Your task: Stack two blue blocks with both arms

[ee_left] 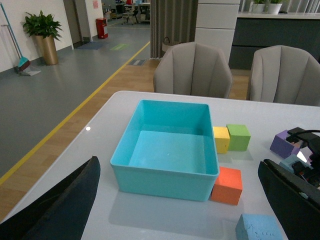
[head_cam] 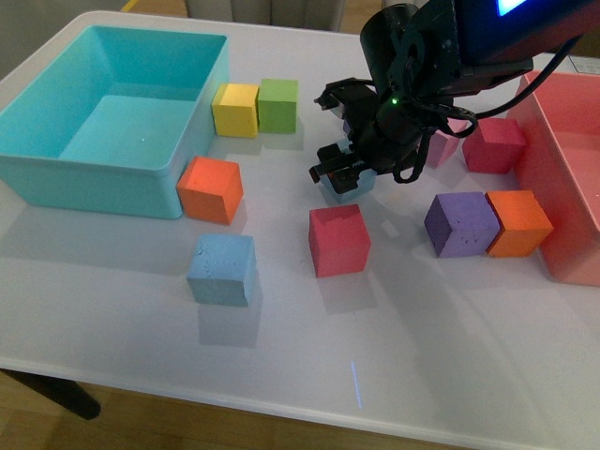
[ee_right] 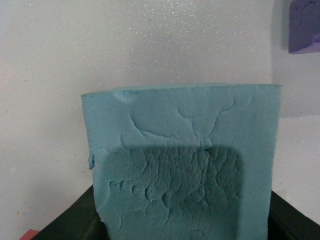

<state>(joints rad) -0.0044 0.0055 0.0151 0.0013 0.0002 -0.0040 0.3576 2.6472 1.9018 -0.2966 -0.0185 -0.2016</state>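
Note:
One pale blue block [head_cam: 222,269] lies free on the white table near the front left; it also shows in the left wrist view [ee_left: 260,227]. The second blue block [ee_right: 180,160] fills the right wrist view, between my right gripper's black fingers [ee_right: 287,217]. In the front view my right gripper [head_cam: 340,175] is opening around this block [head_cam: 345,185] near the table's middle, behind the red cube. My left gripper [ee_left: 178,170] is open and empty, high above the table's left side, facing the turquoise bin. It is out of the front view.
A turquoise bin [head_cam: 94,178] stands at the left, with an orange cube [head_cam: 210,189] against it and yellow [head_cam: 235,109] and green [head_cam: 278,104] cubes behind. A red cube [head_cam: 339,239], a purple cube [head_cam: 459,223] and an orange cube [head_cam: 517,223] lie centre-right. A pink bin [head_cam: 562,178] is at the right.

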